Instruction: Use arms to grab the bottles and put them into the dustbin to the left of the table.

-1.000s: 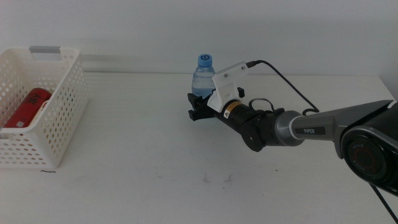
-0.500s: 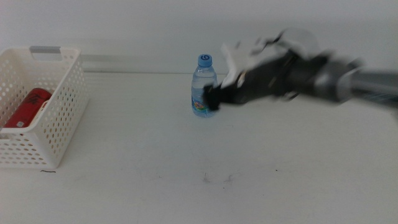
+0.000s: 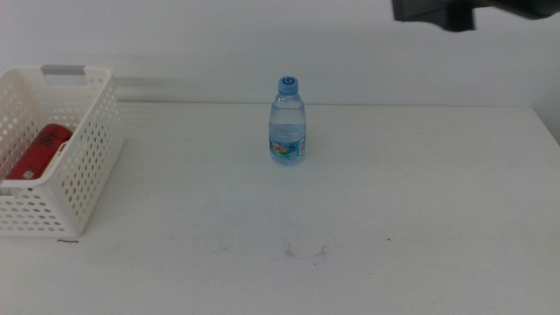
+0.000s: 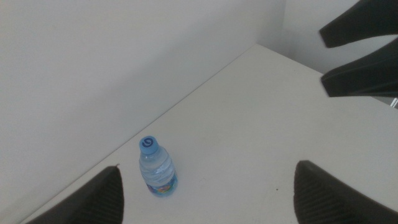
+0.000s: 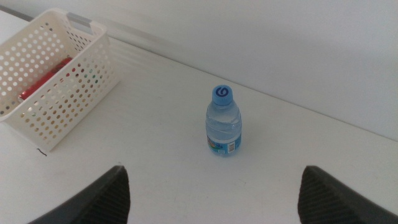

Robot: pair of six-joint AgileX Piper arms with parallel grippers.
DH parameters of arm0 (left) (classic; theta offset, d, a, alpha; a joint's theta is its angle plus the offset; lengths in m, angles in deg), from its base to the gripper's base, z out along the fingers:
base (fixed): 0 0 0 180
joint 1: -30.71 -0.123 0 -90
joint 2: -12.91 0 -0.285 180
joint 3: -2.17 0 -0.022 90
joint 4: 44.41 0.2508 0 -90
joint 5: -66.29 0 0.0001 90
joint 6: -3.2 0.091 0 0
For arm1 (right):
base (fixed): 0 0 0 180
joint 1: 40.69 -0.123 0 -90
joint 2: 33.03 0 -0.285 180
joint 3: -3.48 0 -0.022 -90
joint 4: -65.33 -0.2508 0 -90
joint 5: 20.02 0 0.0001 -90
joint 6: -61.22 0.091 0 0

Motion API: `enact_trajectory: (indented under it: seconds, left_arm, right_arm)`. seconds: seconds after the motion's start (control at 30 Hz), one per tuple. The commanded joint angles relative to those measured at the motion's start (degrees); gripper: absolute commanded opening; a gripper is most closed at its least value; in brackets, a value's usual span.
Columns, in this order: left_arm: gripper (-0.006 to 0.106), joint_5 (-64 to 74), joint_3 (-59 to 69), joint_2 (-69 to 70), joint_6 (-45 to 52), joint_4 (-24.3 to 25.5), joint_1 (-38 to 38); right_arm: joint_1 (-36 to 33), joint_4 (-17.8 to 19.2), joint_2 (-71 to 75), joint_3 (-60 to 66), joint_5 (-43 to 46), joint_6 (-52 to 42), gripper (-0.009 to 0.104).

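Red can (image 3: pixel 37 150) half hidden behind dustbin (image 3: pixel 83 166) wall, right end effector (image 3: pixel 433 10) cut off at top edge

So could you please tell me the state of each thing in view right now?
Water bottle: upright on the table, capped, ungrasped.
Red can: lying in the basket.
Left gripper: open, empty, raised.
Right gripper: open, empty, raised above the table.

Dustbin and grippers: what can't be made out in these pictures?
- Dustbin: middle view, the left edge cuts it off; its wall hides most of the red can and anything else inside.
- Right gripper: middle view shows only a dark piece at the top edge.
- Left gripper: absent from the middle view; wrist view shows only its tips.
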Motion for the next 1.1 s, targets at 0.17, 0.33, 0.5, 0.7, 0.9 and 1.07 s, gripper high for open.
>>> enact_trajectory:
  seconds: [0.17,0.33,0.5,0.7,0.9,1.07]
  left_arm:
    - [0.094,-1.81,-0.05,0.48,-0.05,0.22,0.09]
    - [0.094,-2.39,0.97,1.44,-1.39,6.59,0.52]
    - [0.094,-31.61,24.19,8.97,-15.69,23.99,10.30]
    - [0.094,-81.34,63.10,11.05,-44.10,41.37,11.52]
    - [0.094,-94.88,74.89,-0.40,-44.66,40.06,6.86]
    - [0.094,-112.51,73.80,-14.44,-40.27,40.98,3.19]
  right_arm:
    - [-0.24,0.16,0.89,0.01,-0.67,-0.43,0.091]
    - [-0.24,0.16,0.89,0.01,-0.67,-0.43,0.091]
    - [-0.24,0.16,0.89,0.01,-0.67,-0.43,0.091]
    - [-0.24,0.18,0.89,0.01,-0.67,-0.43,0.091]
    - [-0.24,0.09,0.89,0.01,-0.67,-0.43,0.091]
    - [-0.24,0.09,0.89,0.01,-0.67,-0.43,0.091]
